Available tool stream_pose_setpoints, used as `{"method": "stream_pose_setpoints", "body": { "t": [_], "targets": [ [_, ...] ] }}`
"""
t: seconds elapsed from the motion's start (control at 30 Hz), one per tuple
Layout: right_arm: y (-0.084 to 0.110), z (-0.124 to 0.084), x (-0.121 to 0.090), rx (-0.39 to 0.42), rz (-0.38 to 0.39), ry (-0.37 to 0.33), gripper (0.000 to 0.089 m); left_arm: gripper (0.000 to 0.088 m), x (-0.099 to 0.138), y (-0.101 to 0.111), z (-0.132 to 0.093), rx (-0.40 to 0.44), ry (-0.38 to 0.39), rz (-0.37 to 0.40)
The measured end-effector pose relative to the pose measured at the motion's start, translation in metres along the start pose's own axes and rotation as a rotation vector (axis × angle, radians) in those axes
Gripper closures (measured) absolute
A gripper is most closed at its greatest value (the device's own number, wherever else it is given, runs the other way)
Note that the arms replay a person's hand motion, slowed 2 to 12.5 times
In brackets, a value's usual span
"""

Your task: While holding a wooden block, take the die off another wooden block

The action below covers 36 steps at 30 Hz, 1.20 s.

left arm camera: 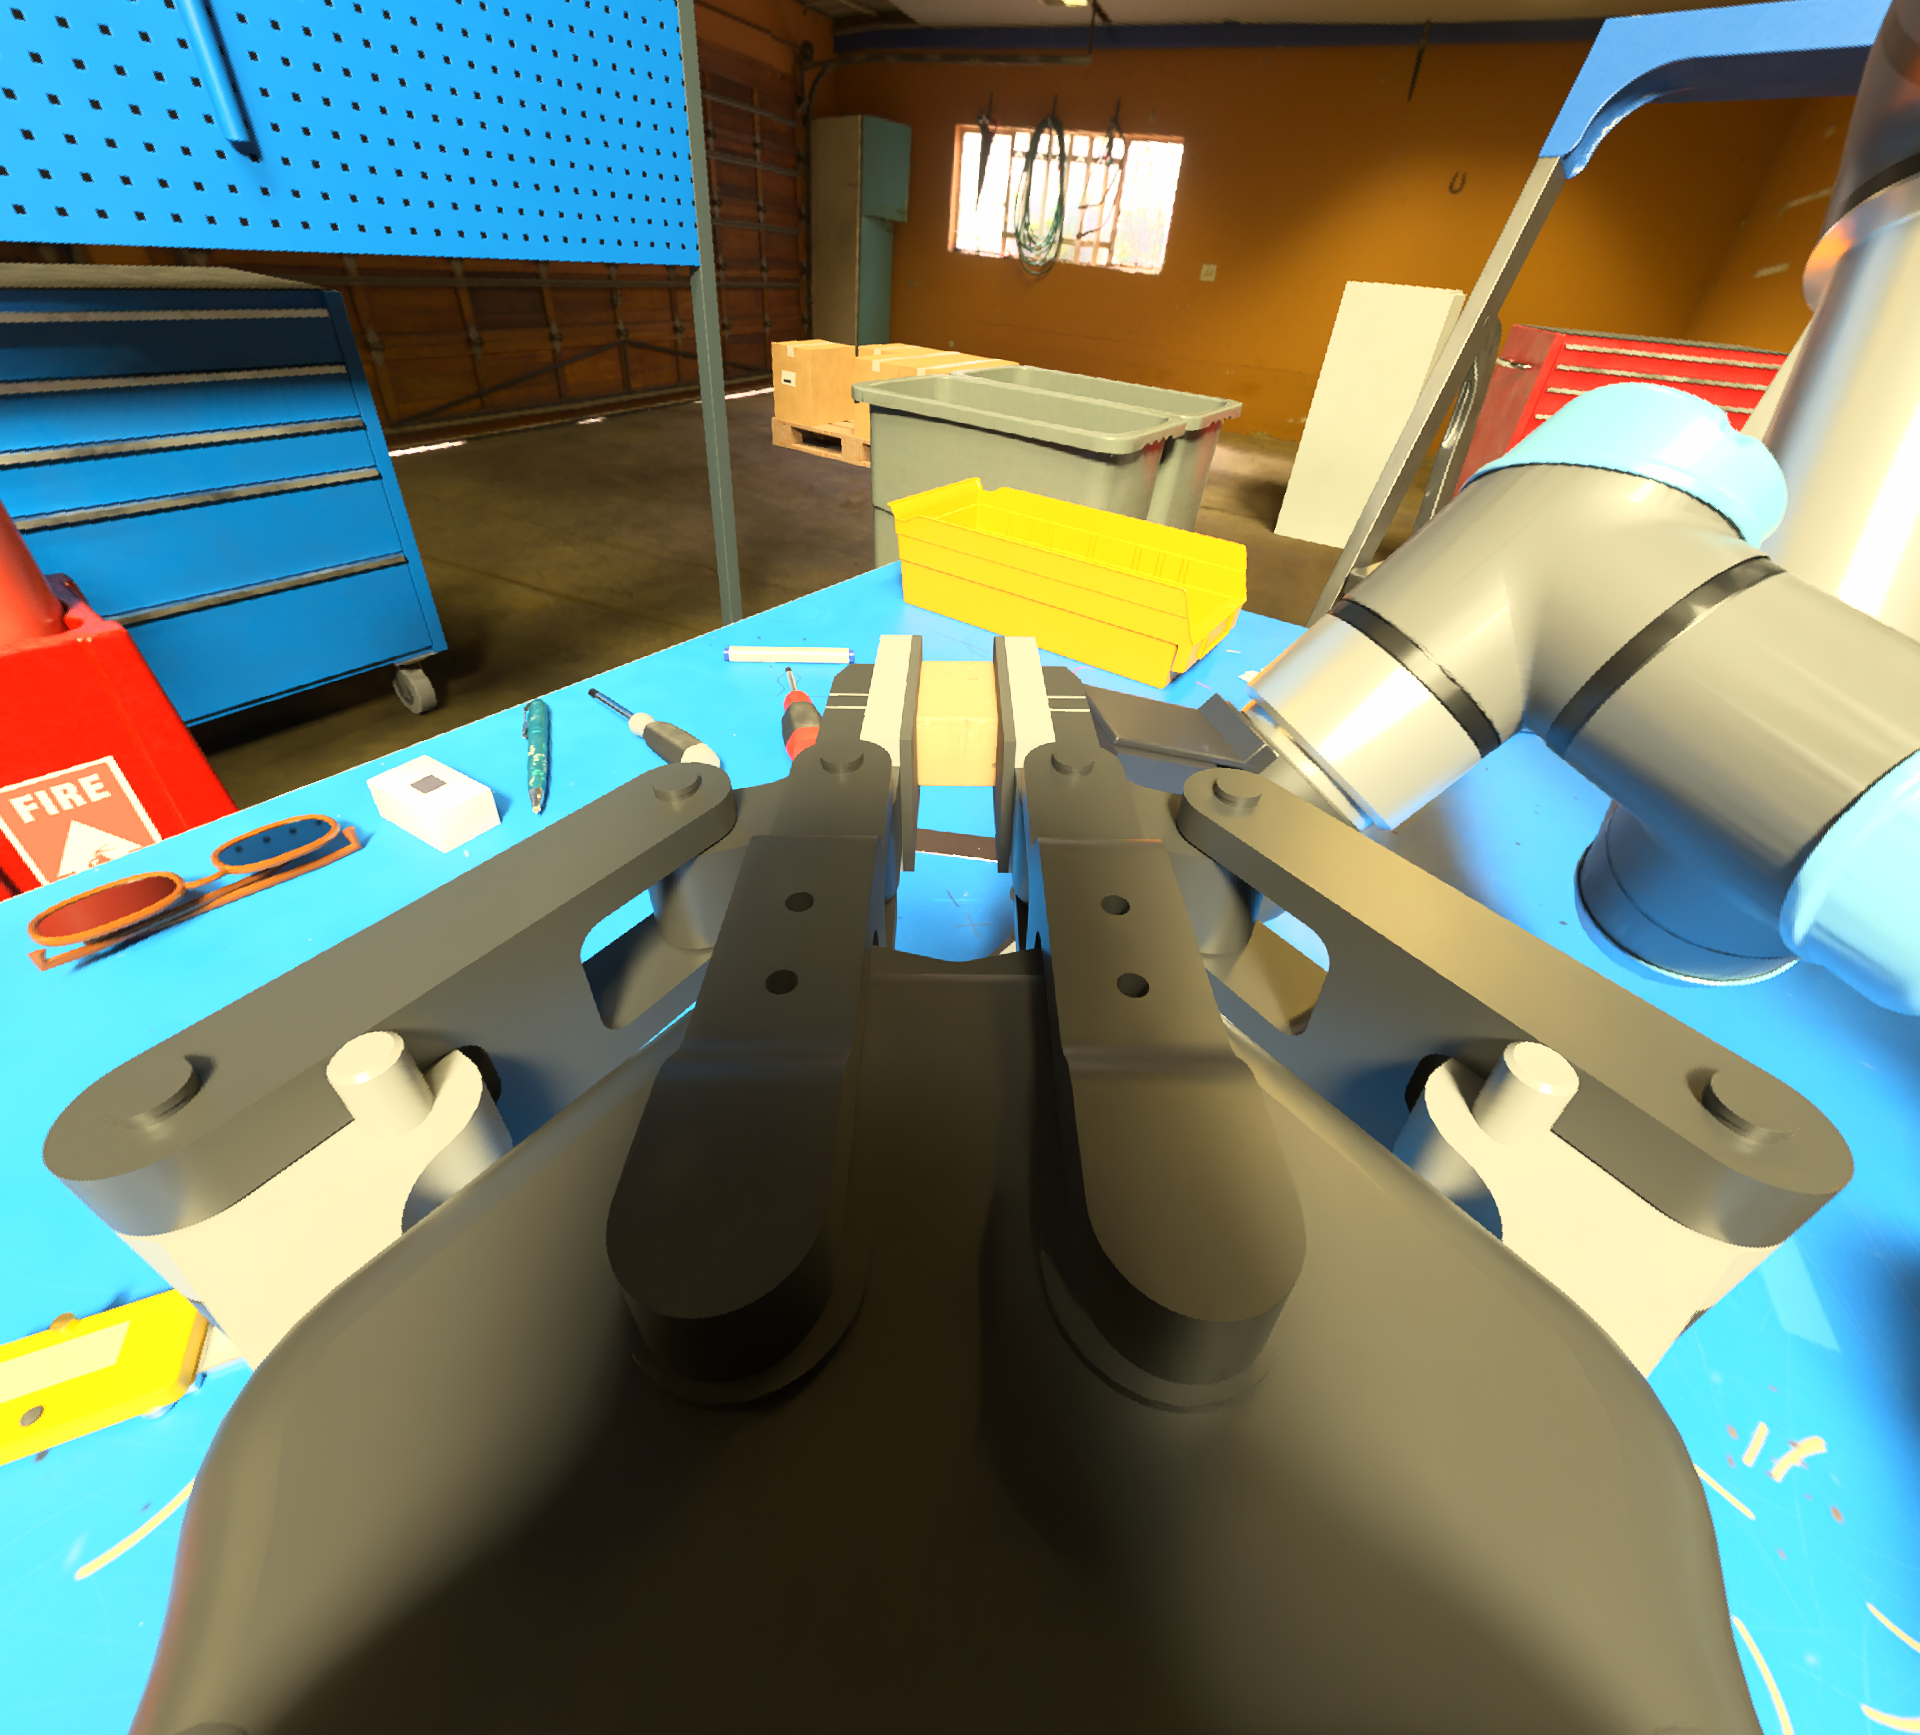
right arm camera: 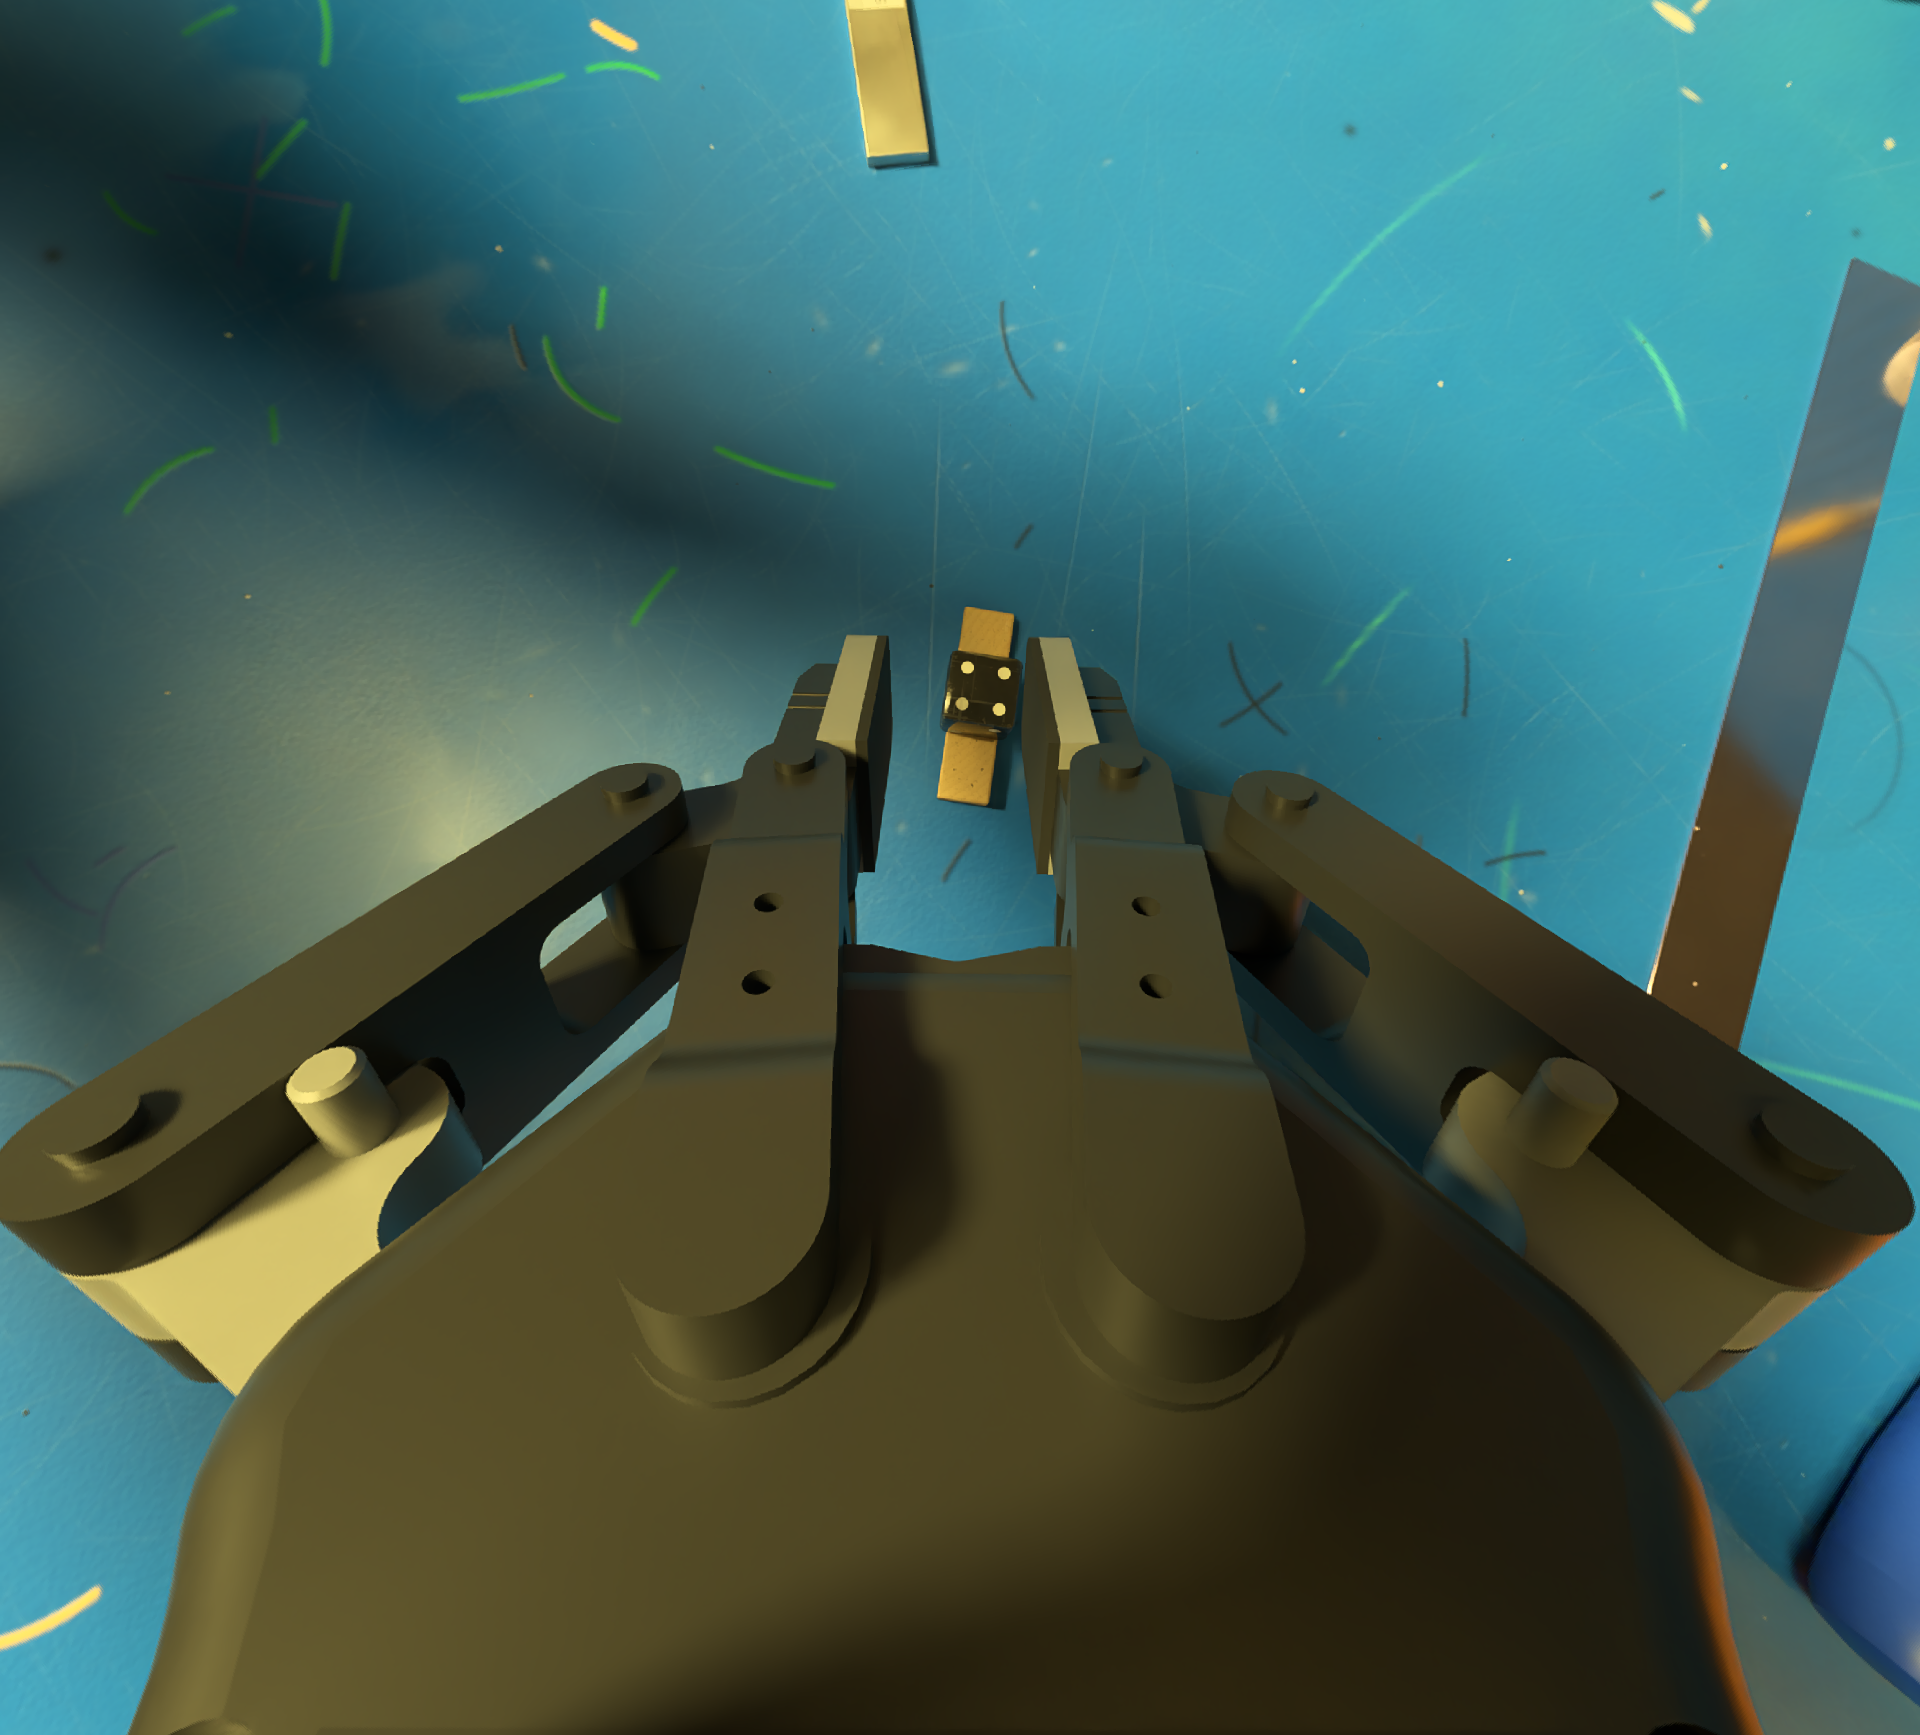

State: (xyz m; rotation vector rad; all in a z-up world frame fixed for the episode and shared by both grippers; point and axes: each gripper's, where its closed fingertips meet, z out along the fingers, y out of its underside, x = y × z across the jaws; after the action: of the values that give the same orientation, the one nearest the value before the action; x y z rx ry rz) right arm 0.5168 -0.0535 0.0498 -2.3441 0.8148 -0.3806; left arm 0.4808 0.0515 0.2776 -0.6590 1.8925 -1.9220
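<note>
Garage workshop with a blue pegboard (left arm camera: 343, 23) over a scuffed blue workbench (right arm camera: 1299, 438). Left gripper (left arm camera: 957, 683) is clamped on a pale wooden block (left arm camera: 957, 721). Right gripper (right arm camera: 957, 688), fingers apart, hangs over the black die (right arm camera: 981, 691) on a thin wooden block (right arm camera: 966, 766).

A: What are the grippers built like?

B: The left gripper (left arm camera: 957, 693) has a matte dark grey body, flat linkage bars with round pivot pins, pale cylindrical pegs at the outer joints, and two small holes down each finger. The pads (left arm camera: 891, 698) are light grey.

A: And the other one?

B: The right gripper (right arm camera: 957, 698) is the same. The right arm (left arm camera: 1621, 646) has silver-grey tubes, black seam rings and pale blue joint caps.
</note>
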Motion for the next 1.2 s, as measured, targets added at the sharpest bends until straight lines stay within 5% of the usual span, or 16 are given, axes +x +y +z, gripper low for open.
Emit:
{"method": "stream_pose_setpoints", "body": {
  "t": [0.9, 1.2],
  "targets": [
    [0.013, 0.024, 0.01, -0.116, 0.047, 0.14, 0.0636, 0.0762, -0.016, -0.002, -0.015, 0.043, -0.004, -0.043],
    [0.013, 0.031, 0.008, -0.125, 0.07, 0.118, 0.0627, 0.0762, -0.022, 0.0, -0.018, 0.047, -0.006, -0.06]
  ]
}}
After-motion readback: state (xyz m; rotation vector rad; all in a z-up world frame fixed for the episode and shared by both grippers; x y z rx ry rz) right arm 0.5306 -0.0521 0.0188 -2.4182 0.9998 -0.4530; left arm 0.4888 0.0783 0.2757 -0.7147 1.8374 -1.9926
